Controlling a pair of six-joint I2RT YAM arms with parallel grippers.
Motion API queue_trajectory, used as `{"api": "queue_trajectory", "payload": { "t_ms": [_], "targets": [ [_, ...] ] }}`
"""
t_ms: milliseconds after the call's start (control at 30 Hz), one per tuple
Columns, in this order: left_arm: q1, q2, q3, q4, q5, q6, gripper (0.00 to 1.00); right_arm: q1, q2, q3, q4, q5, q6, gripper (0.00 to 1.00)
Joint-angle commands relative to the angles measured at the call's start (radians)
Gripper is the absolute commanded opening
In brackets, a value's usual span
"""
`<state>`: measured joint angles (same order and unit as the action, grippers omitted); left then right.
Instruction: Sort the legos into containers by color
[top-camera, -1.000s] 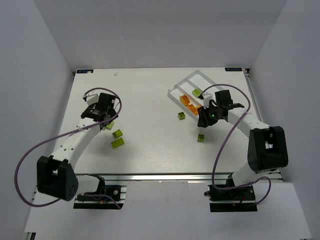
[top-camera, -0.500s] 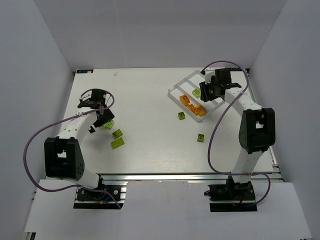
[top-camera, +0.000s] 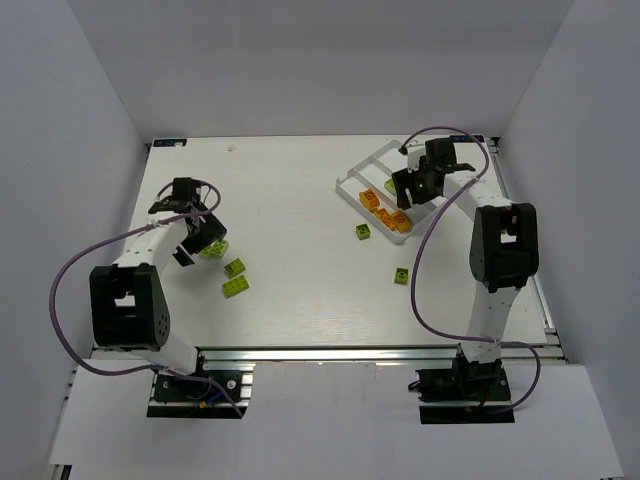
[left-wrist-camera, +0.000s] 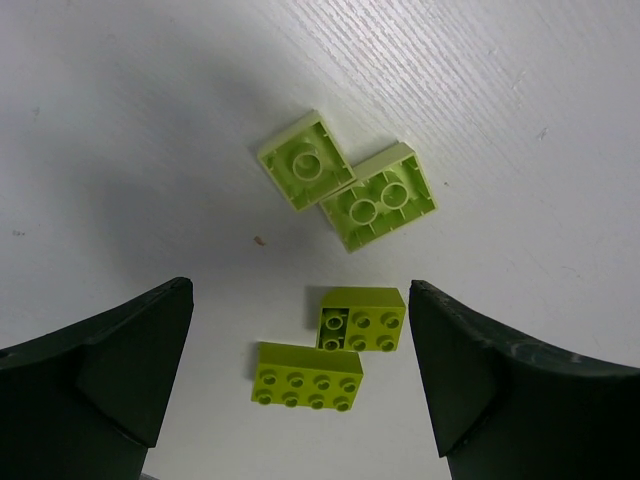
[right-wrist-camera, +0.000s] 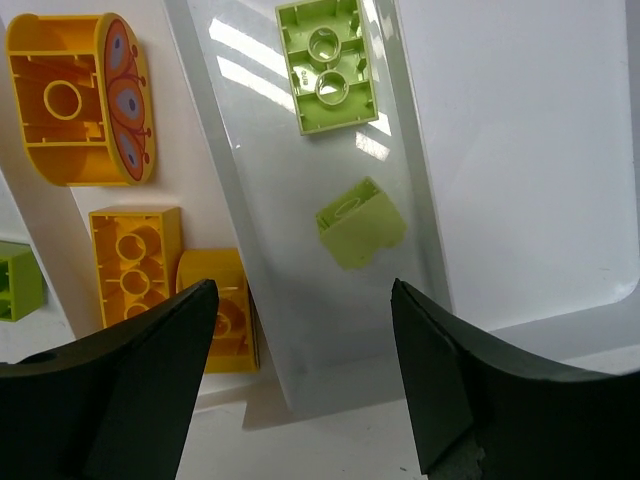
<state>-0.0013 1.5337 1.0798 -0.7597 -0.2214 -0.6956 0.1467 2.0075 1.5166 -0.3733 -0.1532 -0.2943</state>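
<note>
While left claw gapes empty above 4 green legos, right claw, wide, empty, above tray

The tray is glossy white plastic, bright with reflections. The green bricks and orange bricks are smooth moulded plastic with a soft sheen (the oval carries a printed pattern). The table is matt white and finely grained. My fingers look like dark matt plastic.
</note>
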Motion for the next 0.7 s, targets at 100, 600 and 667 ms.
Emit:
{"api": "queue_trajectory", "payload": {
  "t_ms": [100,600,667],
  "targets": [
    [0.032,0.074,0.043,0.052,0.062,-0.002,0.97,-0.022,-0.117,-0.007,0.019,-0.11,0.017,0.73],
    [0.106,0.149,0.023,0.163,0.18,-0.15,0.91,-0.041,-0.374,-0.3,0.125,-0.304,0.015,0.72],
    [0.115,0.16,0.014,0.171,0.195,-0.156,0.92,-0.044,-0.377,-0.308,0.126,-0.306,0.015,0.72]
  ]
}}
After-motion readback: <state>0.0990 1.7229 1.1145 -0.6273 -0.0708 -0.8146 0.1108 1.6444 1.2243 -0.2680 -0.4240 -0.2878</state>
